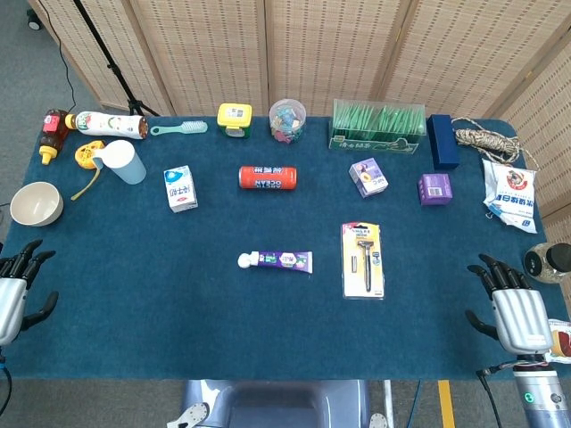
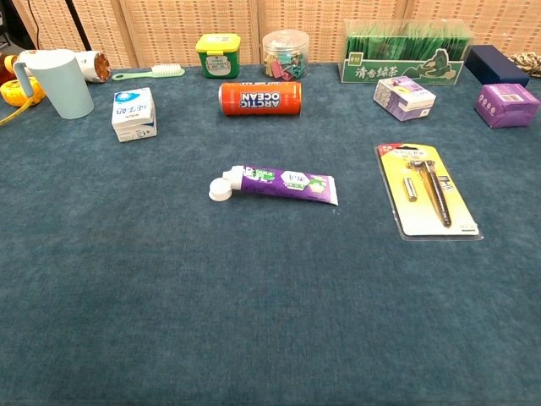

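So the toothpaste tube point(image 1: 277, 260) lies flat mid-table on the blue felt-like cloth point(image 1: 178, 312), white cap pointing left, and I'll place everything off that. Straight behind it is an orange can point(image 1: 267, 176) on its side. Further back, a clear round jar point(image 1: 287, 120) is stuffed with colourful clips, and a clear box point(image 1: 376, 126) to the right of that is full of green tea packets. Back-left of the tube there's a pale blue cup point(image 1: 122, 162), can't see inside it, and a white bowl point(image 1: 36, 203) further left. Just right of the tube is a flat yellow razor blister pack point(image 1: 363, 259).

The left hand point(image 1: 12, 294) sits at the table's left edge, well apart from the tube, fingers spread, holding nothing. The right hand point(image 1: 513, 305) is at the right edge, back facing up, fingers apart, also holding nothing, nearest a small jar point(image 1: 546, 261) at the table's edge.
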Available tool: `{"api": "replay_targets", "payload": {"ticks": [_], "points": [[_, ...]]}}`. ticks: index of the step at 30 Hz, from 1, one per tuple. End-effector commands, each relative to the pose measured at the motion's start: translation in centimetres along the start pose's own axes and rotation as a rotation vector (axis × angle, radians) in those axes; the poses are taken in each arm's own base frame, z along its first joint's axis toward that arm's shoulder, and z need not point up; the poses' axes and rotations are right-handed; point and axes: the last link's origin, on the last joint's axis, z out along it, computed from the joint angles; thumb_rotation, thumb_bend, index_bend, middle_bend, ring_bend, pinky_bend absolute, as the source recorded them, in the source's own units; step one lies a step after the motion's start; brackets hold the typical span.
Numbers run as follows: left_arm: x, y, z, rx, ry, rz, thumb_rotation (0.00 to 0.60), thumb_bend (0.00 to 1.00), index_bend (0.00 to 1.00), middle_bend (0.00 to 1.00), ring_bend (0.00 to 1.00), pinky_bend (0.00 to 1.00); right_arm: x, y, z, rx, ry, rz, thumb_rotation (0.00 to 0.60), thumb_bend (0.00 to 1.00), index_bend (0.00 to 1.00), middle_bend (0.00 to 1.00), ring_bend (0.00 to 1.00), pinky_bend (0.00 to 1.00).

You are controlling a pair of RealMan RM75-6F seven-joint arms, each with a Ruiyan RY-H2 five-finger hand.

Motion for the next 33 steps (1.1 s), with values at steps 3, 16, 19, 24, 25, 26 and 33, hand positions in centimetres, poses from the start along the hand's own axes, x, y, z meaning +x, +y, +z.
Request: {"api": "replay_targets", "payload": {"ticks": [3, 16, 19, 24, 25, 26, 33], "points": [[0.0, 0.2, 0.5, -0.012, -0.003, -0.002, 0.563, 0.34, 0.22, 0.13, 0.23, 0.21, 0.0, 0.1, 0.0, -0.004, -0.001, -0.002, 0.600, 0.22, 0.24, 0.15, 0.18, 0.22], [-0.9, 3.0, 5.1, -0.153, -0.066, -0.022, 0.600, 0.34, 0.36, 0.34, 0.39, 0.27, 0.0, -0.1, 0.0, -0.015, -0.013, -0.015, 0.600, 0.22, 0.24, 0.15, 0.18, 0.22], [-1.5, 4.2, 6.5, -0.209, -0.105, -0.012, 0.586, 0.34, 0.30, 0.28, 0.34, 0.27, 0.1, -0.1, 0.0, -0.018, -0.017, -0.019, 0.600, 0.22, 0.24, 0.15, 0.18, 0.22], [-2.3, 7.2, 9.0, -0.305, -0.176, -0.010, 0.522, 0.34, 0.27, 0.24, 0.29, 0.27, 0.2, -0.2, 0.0, -0.023, -0.024, -0.022, 0.600, 0.22, 0.24, 0.15, 0.18, 0.22], [-2.5, 7.7, 9.5, -0.320, -0.184, -0.012, 0.521, 0.34, 0.27, 0.24, 0.29, 0.27, 0.1, -0.2, -0.1, -0.024, -0.027, -0.023, 0.600, 0.22, 0.24, 0.15, 0.18, 0.22], [-2.7, 9.1, 10.2, -0.357, -0.199, -0.021, 0.520, 0.34, 0.27, 0.23, 0.29, 0.27, 0.1, -0.2, -0.2, -0.026, -0.031, -0.024, 0.600, 0.22, 0.24, 0.15, 0.18, 0.22], [-3.4, 13.3, 13.1, -0.433, -0.253, -0.052, 0.513, 0.34, 0.30, 0.22, 0.28, 0.27, 0.2, -0.2, -0.4, -0.033, -0.032, -0.025, 0.600, 0.22, 0.24, 0.15, 0.18, 0.22]]}}
